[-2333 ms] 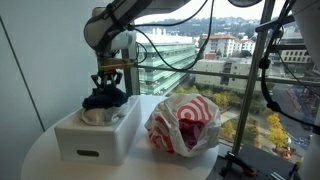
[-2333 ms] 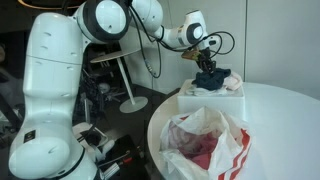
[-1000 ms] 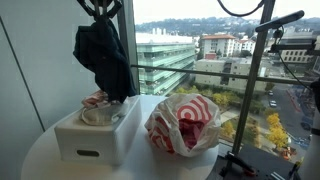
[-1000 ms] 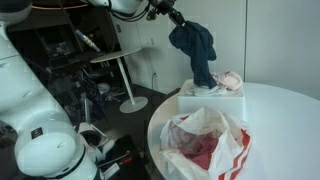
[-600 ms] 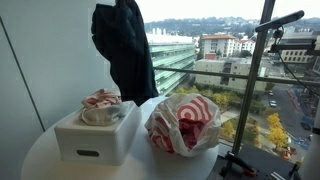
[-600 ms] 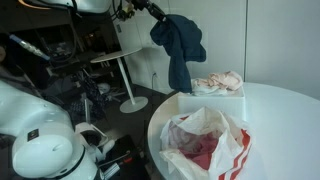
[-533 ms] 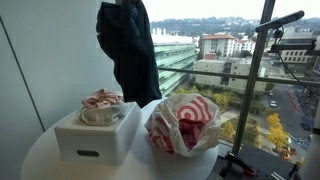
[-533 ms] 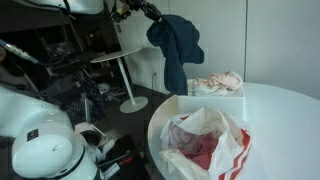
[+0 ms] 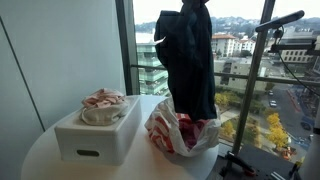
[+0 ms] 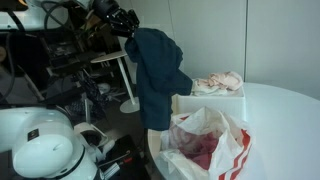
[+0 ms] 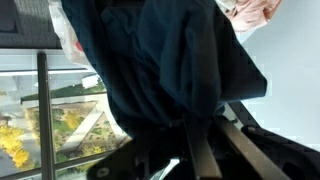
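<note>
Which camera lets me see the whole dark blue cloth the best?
Best is an exterior view where the cloth hangs whole from the gripper, top to bottom. In an exterior view the cloth runs off the picture's top. The wrist view is so close that the cloth shows only as dark folds.

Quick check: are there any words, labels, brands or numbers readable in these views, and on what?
No text can be read anywhere.
Bag: red and white pattern only, no legible letters.
Box: plain white, no print visible.
Garment: dark, no tag or label showing.
</note>
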Controlling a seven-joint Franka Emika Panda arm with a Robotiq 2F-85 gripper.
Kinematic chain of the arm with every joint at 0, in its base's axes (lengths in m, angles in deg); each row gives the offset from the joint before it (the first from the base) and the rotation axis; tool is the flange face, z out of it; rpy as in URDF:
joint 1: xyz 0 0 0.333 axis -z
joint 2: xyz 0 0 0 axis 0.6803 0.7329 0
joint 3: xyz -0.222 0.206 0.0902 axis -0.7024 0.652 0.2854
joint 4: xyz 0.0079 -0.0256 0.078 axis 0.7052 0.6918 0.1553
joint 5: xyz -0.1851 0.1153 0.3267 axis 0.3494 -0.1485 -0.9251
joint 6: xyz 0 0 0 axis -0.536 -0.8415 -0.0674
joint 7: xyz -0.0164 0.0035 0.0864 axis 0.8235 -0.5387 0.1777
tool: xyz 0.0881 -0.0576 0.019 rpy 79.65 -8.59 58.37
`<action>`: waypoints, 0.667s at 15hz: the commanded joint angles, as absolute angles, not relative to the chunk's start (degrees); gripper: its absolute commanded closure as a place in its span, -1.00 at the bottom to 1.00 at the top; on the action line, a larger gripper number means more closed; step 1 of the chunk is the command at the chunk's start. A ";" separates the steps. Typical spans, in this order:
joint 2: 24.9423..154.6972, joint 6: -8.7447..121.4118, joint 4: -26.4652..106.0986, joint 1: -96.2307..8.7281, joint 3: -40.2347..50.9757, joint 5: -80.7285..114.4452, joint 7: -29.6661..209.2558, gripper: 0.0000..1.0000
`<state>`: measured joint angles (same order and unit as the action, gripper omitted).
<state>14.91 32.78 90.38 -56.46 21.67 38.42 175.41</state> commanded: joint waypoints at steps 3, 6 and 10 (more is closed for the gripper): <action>1.11 35.48 105.02 -51.39 14.17 34.80 165.35 0.95; 3.88 37.16 105.37 -51.18 9.48 39.78 163.26 0.95; 1.33 39.31 106.56 -48.45 8.94 44.26 162.68 0.95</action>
<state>2.88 36.93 106.55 -49.64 9.39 41.29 163.60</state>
